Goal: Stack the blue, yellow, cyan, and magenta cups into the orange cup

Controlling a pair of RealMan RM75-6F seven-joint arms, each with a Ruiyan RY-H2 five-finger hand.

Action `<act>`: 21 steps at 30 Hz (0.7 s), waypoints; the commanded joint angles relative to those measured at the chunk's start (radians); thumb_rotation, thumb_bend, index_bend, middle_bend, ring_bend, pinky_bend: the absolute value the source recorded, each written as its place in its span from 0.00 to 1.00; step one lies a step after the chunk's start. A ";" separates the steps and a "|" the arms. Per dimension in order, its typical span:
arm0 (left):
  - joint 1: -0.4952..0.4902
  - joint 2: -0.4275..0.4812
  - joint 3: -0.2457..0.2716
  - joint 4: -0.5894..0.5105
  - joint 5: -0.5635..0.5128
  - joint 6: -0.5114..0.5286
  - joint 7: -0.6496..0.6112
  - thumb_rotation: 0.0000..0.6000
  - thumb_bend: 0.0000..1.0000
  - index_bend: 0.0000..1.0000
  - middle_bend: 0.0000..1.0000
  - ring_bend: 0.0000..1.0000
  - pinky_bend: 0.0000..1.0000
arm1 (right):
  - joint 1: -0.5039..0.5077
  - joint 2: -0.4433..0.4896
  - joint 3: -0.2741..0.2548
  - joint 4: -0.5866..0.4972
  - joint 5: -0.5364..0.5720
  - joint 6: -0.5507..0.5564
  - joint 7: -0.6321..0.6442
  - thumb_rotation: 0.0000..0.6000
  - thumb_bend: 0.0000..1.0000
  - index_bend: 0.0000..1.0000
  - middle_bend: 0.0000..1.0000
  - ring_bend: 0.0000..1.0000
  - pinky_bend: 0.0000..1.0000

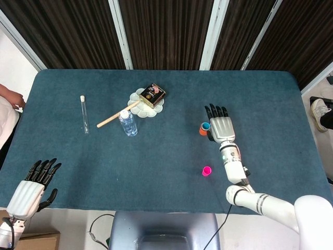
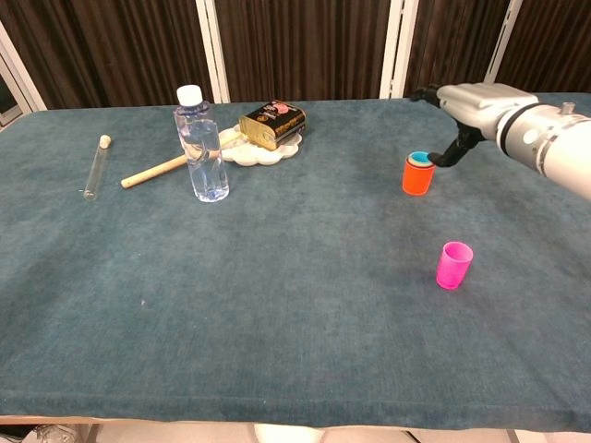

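Observation:
The orange cup (image 2: 417, 178) stands upright at the right of the table, and the cyan cup (image 2: 420, 159) sits nested in it, only its rim showing. From the head view the cyan cup (image 1: 206, 126) covers the orange cup (image 1: 202, 132) and hides anything beneath it. My right hand (image 2: 473, 101) hovers just right of the stack with fingers stretched out; its thumb tip hangs beside the cyan rim. The hand (image 1: 220, 126) holds nothing. The magenta cup (image 2: 454, 265) stands alone nearer the front edge, also visible from the head as the magenta cup (image 1: 207, 171). My left hand (image 1: 30, 190) is spread open off the front left corner.
A water bottle (image 2: 201, 146), a wooden stick (image 2: 155, 170), a white plate (image 2: 262, 148) bearing a dark tin (image 2: 273, 123) and a glass tube (image 2: 94, 166) lie at the back left. A person's arm (image 1: 9, 99) shows at the left edge.

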 commanded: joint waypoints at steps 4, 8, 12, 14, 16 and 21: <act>-0.001 -0.003 0.001 -0.003 -0.002 -0.005 0.008 1.00 0.47 0.00 0.00 0.00 0.06 | -0.137 0.241 -0.165 -0.448 -0.371 0.080 0.199 1.00 0.45 0.14 0.00 0.00 0.00; 0.001 -0.004 0.002 -0.006 0.004 0.001 0.014 1.00 0.47 0.00 0.00 0.00 0.06 | -0.179 0.319 -0.282 -0.556 -0.518 0.086 0.190 1.00 0.45 0.20 0.00 0.00 0.00; 0.004 -0.002 0.005 -0.007 0.009 0.009 0.012 1.00 0.47 0.00 0.00 0.00 0.06 | -0.207 0.339 -0.350 -0.564 -0.562 0.074 0.171 1.00 0.45 0.18 0.00 0.00 0.00; 0.005 -0.002 0.007 -0.006 0.013 0.011 0.010 1.00 0.47 0.00 0.00 0.00 0.06 | -0.223 0.331 -0.364 -0.533 -0.571 0.082 0.158 1.00 0.45 0.21 0.00 0.00 0.00; 0.005 -0.002 0.008 -0.006 0.016 0.011 0.010 1.00 0.47 0.00 0.00 0.00 0.06 | -0.235 0.317 -0.365 -0.496 -0.570 0.094 0.146 1.00 0.45 0.24 0.00 0.00 0.00; 0.003 -0.002 0.010 -0.005 0.017 0.007 0.008 1.00 0.47 0.00 0.00 0.00 0.06 | -0.249 0.277 -0.332 -0.408 -0.534 0.099 0.155 1.00 0.45 0.30 0.00 0.00 0.00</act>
